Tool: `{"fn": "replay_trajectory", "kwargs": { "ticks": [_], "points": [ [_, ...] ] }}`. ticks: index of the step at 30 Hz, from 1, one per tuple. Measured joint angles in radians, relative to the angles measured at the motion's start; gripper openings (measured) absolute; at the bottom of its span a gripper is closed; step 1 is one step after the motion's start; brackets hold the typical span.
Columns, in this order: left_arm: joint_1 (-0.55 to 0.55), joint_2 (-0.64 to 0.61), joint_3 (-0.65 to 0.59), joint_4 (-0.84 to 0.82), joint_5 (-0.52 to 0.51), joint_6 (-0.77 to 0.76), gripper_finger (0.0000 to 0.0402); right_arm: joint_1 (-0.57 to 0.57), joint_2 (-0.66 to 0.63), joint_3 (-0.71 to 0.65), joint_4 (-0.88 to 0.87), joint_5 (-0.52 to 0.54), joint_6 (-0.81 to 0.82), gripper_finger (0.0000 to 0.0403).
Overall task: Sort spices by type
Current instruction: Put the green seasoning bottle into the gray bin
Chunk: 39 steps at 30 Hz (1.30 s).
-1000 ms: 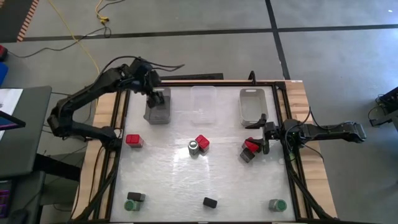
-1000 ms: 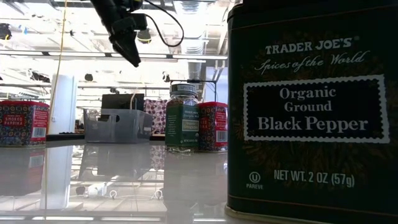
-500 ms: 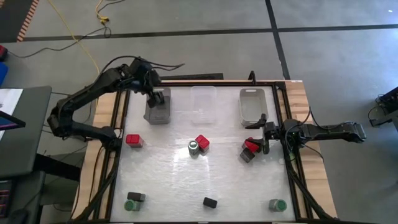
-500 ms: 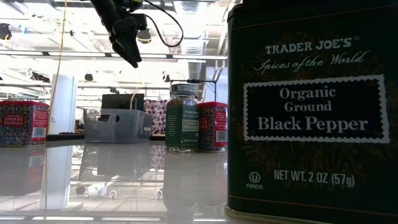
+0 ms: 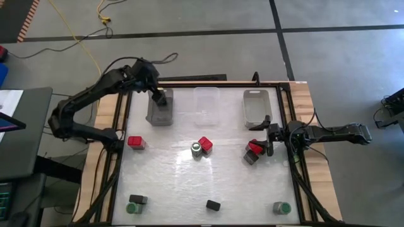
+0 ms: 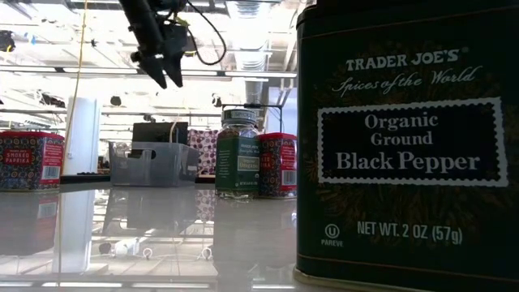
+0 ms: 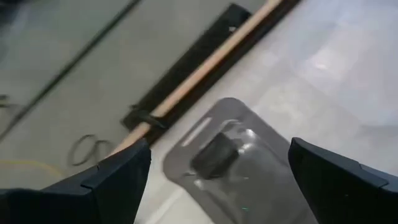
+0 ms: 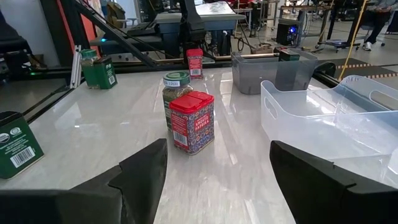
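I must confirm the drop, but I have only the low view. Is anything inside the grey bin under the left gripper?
Observer: Yes. One black box lies in the bin; the left wrist view shows it.
Operator: Does the gripper hold anything?
Observer: No. The left gripper is open and empty, directly above that bin.
Operator: Where is the right arm?
Observer: The right gripper, open, waits at the right side, facing the middle red box.
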Motion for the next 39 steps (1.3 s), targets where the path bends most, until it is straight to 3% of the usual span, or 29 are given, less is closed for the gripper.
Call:
{"fn": "replay_trajectory", "kwargs": {
  "ticks": [9, 17, 31, 39],
  "points": [
    [-0.281, 0.011, -0.001, 0.096, -0.119, -0.118, 0.0363, 0.0, 0.0, 0.0, 0.0, 0.0, 0.0, 0.0312],
    [-0.441, 0.082, 0.082, 0.143, -0.133, -0.231, 0.0363, 0.0, 0.0, 0.0, 0.0, 0.0, 0.0, 0.0312],
    [-0.593, 0.468, 0.451, -0.124, -0.072, -0.354, 0.0363, 0.0, 0.0, 0.0, 0.0, 0.0, 0.0, 0.0312],
    [-0.665, 0.571, 0.488, -0.255, 0.005, -0.523, 0.0363, 0.0, 0.0, 0.0, 0.0, 0.0, 0.0, 0.0312]
  ]
}}
